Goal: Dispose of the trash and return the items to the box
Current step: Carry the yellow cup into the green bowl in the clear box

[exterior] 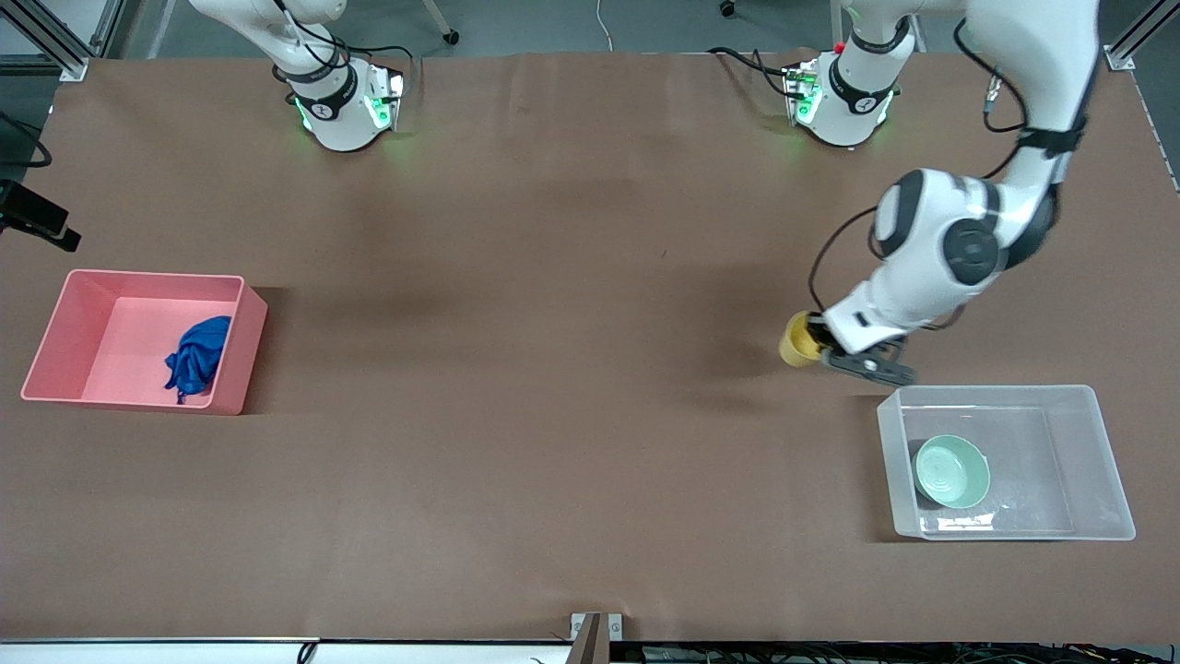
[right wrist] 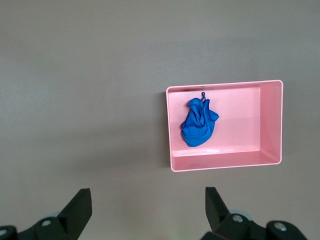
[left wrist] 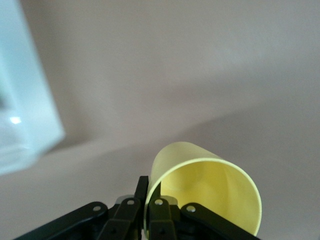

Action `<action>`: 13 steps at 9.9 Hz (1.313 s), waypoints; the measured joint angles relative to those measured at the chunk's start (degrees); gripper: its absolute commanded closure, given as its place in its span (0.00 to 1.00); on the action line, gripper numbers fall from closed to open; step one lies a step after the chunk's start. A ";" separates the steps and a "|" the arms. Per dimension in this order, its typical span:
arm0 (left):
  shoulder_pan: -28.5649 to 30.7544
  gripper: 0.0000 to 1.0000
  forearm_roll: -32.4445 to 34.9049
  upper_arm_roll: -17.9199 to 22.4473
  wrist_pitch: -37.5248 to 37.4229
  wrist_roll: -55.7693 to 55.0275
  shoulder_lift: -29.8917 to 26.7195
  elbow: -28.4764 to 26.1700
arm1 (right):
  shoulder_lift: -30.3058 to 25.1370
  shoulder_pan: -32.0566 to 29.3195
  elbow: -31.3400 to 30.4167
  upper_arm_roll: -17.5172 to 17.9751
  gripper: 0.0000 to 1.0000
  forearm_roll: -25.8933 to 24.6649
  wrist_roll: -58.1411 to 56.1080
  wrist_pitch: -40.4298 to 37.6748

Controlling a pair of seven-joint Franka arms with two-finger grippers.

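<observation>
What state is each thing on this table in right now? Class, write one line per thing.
Bright-blue wrinkly cloth wad: lying inside the pink bin.
Opaque pink rectangular bin: upright, holding only the wad.
Small yellow plastic cup: gripped at its rim, not yet in the box.
Shallow mint-green round bowl: upright in the box.
Clear plastic box: open-topped, holding the bowl.
Left gripper: shut on the cup.
Right gripper: open, empty, waiting high over the table.

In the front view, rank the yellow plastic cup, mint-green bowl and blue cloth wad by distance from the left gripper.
1. Yellow plastic cup, gripped by the left gripper.
2. Mint-green bowl, in the clear plastic box.
3. Blue cloth wad, in the pink bin.
</observation>
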 measured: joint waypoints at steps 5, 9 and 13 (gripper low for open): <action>0.70 1.00 0.00 11.76 -4.05 6.93 15.99 23.91 | -0.35 -0.38 -0.22 -0.56 0.00 -0.11 -1.38 -0.15; 1.62 0.83 -0.06 16.57 -5.64 13.44 27.32 32.09 | -0.40 -0.40 -0.41 -0.57 0.00 -0.11 -1.38 -0.19; 2.13 0.00 -5.40 17.16 -5.19 13.53 28.25 33.66 | -0.44 -0.42 -0.55 -0.59 0.00 -0.12 -1.38 -0.19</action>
